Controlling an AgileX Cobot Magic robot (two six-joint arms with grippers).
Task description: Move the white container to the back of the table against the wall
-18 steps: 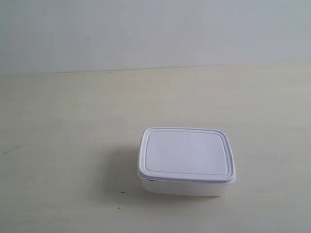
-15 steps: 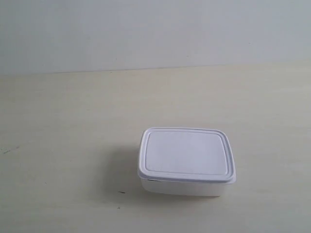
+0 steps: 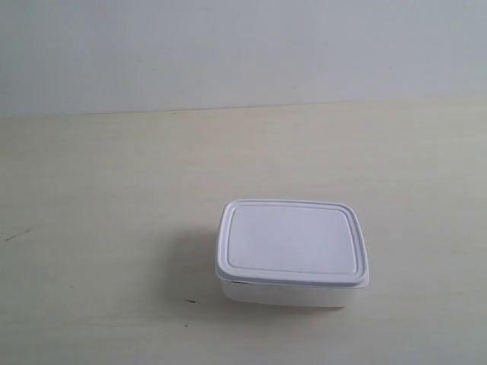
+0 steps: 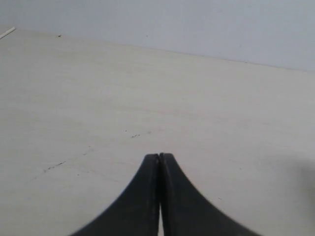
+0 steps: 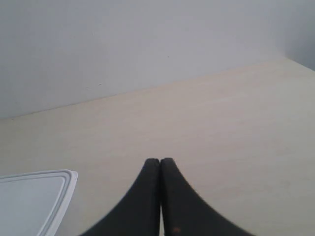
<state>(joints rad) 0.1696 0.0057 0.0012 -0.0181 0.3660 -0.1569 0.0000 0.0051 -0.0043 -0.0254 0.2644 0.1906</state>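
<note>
The white container [image 3: 292, 251], its lid on, sits on the pale table [image 3: 114, 198] toward the front, well short of the wall [image 3: 228, 46]. No arm shows in the exterior view. In the right wrist view a corner of the white container [image 5: 29, 201] shows beside my right gripper [image 5: 160, 160], which is shut with nothing in it and apart from the box. My left gripper [image 4: 159, 156] is also shut and empty above bare table [image 4: 98, 88]; the container does not show in that view.
A few small dark specks [image 3: 189, 301] mark the tabletop near the container. The line where table meets wall [image 3: 243, 108] runs across the back. A thin pale strip [image 4: 7, 33] lies at the table's far edge in the left wrist view.
</note>
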